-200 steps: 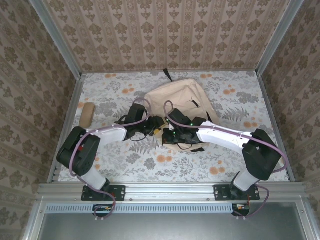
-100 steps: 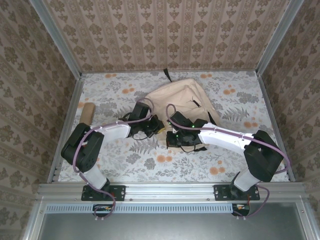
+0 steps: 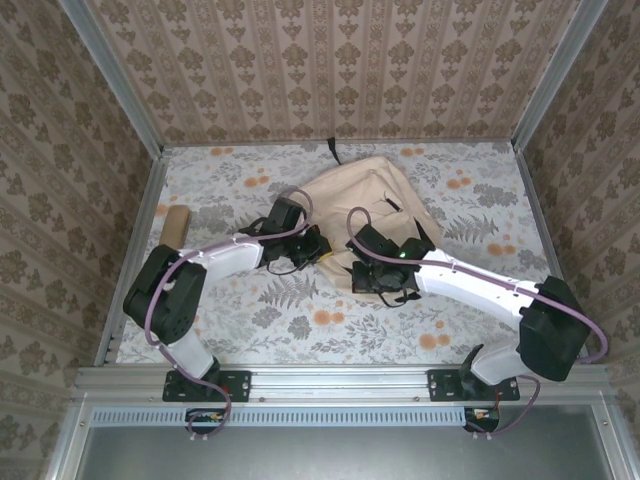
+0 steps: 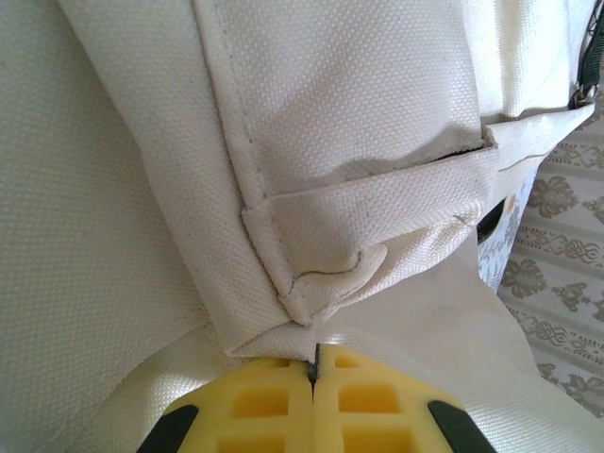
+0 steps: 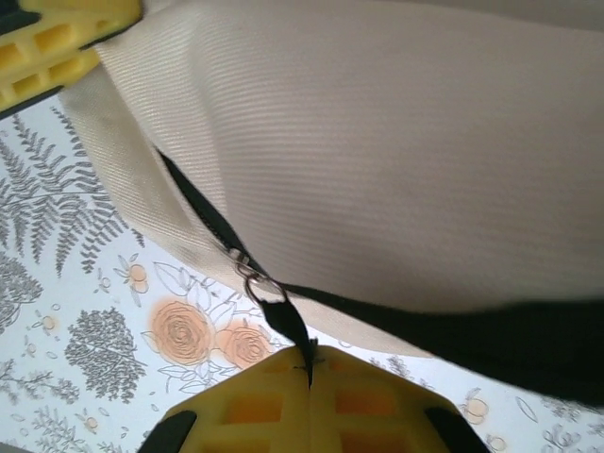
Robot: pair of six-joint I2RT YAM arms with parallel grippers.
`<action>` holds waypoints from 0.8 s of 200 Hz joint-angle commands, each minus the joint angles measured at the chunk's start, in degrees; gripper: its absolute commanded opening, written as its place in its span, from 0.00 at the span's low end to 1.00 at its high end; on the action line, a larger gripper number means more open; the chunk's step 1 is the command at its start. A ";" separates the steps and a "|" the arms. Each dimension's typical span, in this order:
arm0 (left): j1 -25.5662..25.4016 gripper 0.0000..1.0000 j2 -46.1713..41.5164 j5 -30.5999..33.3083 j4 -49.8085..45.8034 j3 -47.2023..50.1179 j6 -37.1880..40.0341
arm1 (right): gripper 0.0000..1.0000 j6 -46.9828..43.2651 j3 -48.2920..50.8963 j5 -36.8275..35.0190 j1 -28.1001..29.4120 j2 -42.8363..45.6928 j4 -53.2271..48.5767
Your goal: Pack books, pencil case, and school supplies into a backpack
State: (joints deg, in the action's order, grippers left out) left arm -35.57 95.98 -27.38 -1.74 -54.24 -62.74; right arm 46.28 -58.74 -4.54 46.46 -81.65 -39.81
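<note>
Damask-papered walls (image 3: 330, 60); floral-print tabletop (image 3: 480, 330); aluminium frame rail (image 3: 340, 378).

The desk (image 3: 300, 320) has a pale cover printed with grey ferns and orange blossoms. The beige backpack (image 3: 370, 195) lies around its middle, nearer the far edge, and a black strap (image 3: 333, 148) reaches from it to that edge. The tan pencil case (image 3: 176, 225) lies by the left edge, well apart from the backpack.
</note>
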 commanded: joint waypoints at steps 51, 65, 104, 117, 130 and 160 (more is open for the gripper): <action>2.61 0.00 1.34 2.81 1.73 -1.98 2.63 | 0.21 -3.13 0.76 2.78 4.01 0.85 -2.80; 2.36 0.00 0.96 2.42 1.88 -1.72 2.59 | 0.30 -2.41 0.15 1.92 5.58 1.01 -2.08; 1.57 0.00 -0.57 0.51 2.25 -1.75 2.94 | 0.50 3.53 -2.23 0.16 9.58 -0.96 1.75; 1.09 0.00 -1.28 -0.34 2.32 -2.21 3.15 | 0.53 6.94 -3.31 -1.47 10.56 -2.05 3.13; 0.61 0.00 -2.03 -1.19 2.64 -2.54 3.38 | 0.55 10.67 -4.00 -2.88 11.36 -2.72 4.78; -0.37 0.00 -3.17 -2.73 2.82 -3.22 3.77 | 0.60 17.32 -5.17 -6.78 12.67 -4.81 7.00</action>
State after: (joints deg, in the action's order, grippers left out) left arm -34.85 95.88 -26.89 -1.74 -54.70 -61.06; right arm 55.81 -61.89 -6.24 58.30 -84.47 -35.29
